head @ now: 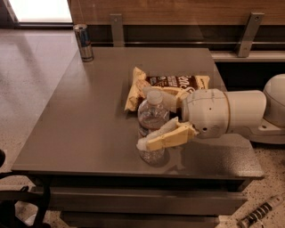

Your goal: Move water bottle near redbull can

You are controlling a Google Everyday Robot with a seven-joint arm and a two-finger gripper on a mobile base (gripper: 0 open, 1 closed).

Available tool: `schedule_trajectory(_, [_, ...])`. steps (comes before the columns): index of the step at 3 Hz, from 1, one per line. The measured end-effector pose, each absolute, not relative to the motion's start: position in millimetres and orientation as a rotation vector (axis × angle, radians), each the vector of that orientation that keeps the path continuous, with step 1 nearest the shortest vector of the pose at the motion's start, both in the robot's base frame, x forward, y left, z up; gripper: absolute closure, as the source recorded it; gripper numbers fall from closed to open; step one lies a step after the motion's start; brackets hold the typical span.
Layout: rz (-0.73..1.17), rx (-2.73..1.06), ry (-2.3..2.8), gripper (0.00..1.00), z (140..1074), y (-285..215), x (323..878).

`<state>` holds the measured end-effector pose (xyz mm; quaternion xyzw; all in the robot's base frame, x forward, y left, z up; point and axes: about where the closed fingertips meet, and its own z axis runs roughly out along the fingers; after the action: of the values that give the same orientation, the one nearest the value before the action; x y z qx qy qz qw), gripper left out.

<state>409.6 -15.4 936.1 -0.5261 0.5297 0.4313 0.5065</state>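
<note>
Clear ribbed plastic water bottle [152, 116] is standing on the grey desk [84, 129]; white gripper [146, 118] is straddling it, jaws closing.

Grey table [89, 133] carries redbull can [83, 42], chip bag [178, 82], water bottle [152, 116] straddled by end effector [144, 118].

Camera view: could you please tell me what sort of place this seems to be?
Probably an office break area: a grey table by a wood-panelled wall, speckled floor, a chip bag and redbull can set out. The claw is at the water bottle.
</note>
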Motion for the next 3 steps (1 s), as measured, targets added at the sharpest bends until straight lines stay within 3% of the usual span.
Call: schedule_trajectory(3, [1.04, -1.281, 1.265, 0.93, 936.4, -7.7, 407.5])
